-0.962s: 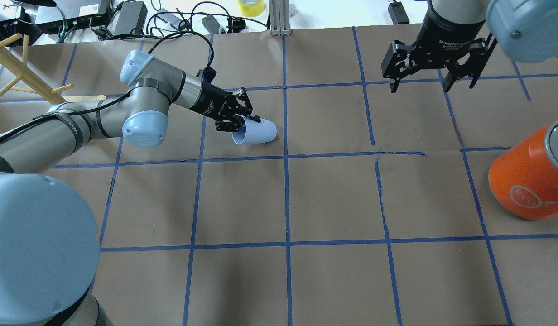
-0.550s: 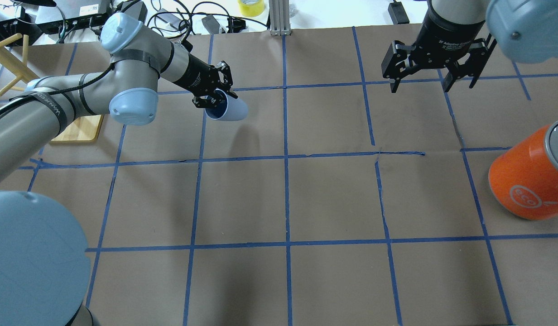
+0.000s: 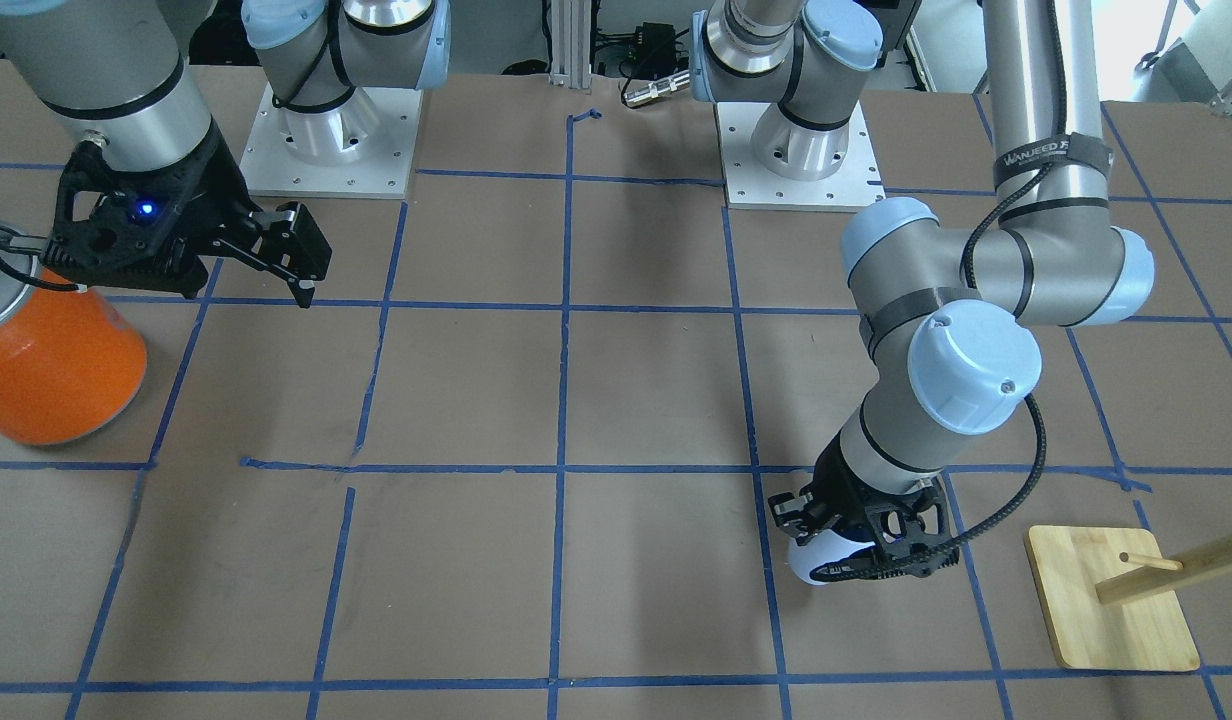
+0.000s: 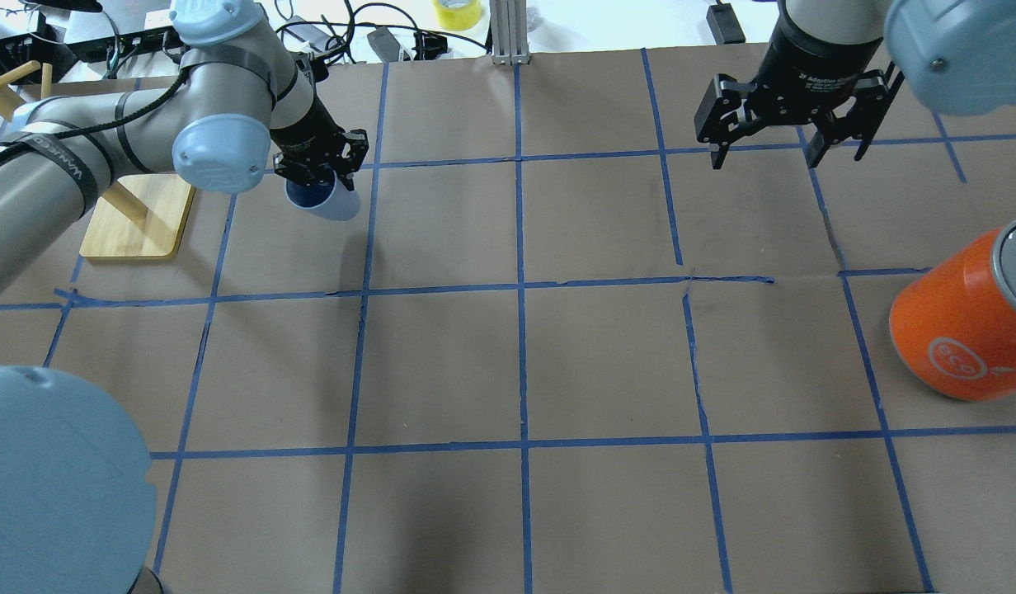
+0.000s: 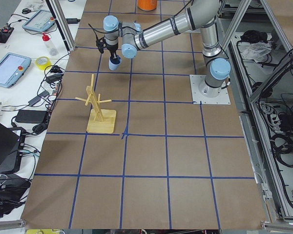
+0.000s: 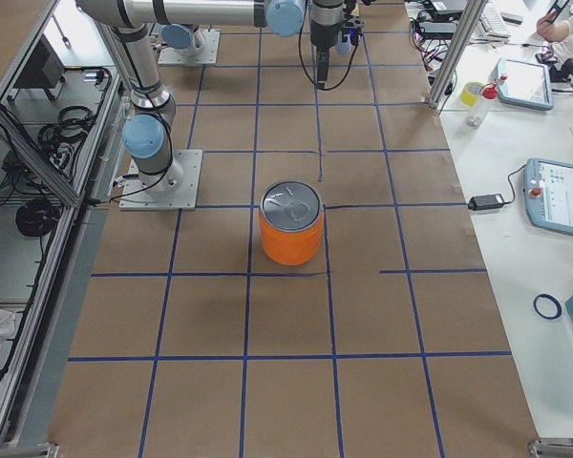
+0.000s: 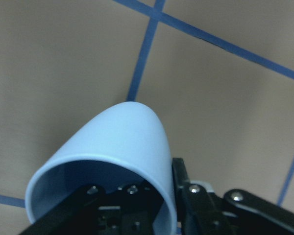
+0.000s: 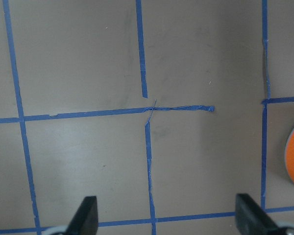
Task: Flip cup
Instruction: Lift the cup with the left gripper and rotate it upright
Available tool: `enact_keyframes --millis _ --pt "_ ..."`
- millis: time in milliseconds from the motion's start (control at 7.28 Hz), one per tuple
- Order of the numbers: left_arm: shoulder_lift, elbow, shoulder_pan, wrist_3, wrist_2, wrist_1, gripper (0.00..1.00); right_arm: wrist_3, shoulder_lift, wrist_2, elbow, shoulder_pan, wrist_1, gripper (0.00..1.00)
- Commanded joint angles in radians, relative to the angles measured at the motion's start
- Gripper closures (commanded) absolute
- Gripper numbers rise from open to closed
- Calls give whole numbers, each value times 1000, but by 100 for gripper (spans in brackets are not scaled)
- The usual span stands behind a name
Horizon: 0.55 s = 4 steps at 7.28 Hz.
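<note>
The cup (image 4: 328, 203) is a small pale blue-white tumbler. My left gripper (image 4: 318, 175) is shut on its rim and holds it above the table at the far left, tilted with the mouth toward the wrist and the base pointing down and away. The cup also shows in the front-facing view (image 3: 821, 560) under the left gripper (image 3: 861, 535), and fills the left wrist view (image 7: 112, 166). My right gripper (image 4: 784, 140) is open and empty, hanging high over the far right of the table; its fingertips (image 8: 85, 215) show in the right wrist view.
A large orange can (image 4: 966, 318) with a silver top stands at the right edge. A wooden peg stand on a square base (image 4: 137, 219) stands just left of the left gripper. Cables and boxes (image 4: 244, 29) lie beyond the far table edge.
My left arm has carried the cup up and to the left, toward the wooden stand, and turned it from lying sideways to base-down tilt. The right gripper has not moved.
</note>
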Motion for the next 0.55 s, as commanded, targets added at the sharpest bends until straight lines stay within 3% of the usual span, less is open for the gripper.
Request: enact_keyframes --millis 0,412 --pt "-19 38 0 305 99 -23 100 0 0 0 0 0 2 0" --pt "-61 40 31 372 115 -38 100 0 0 -15 2 2 3 0"
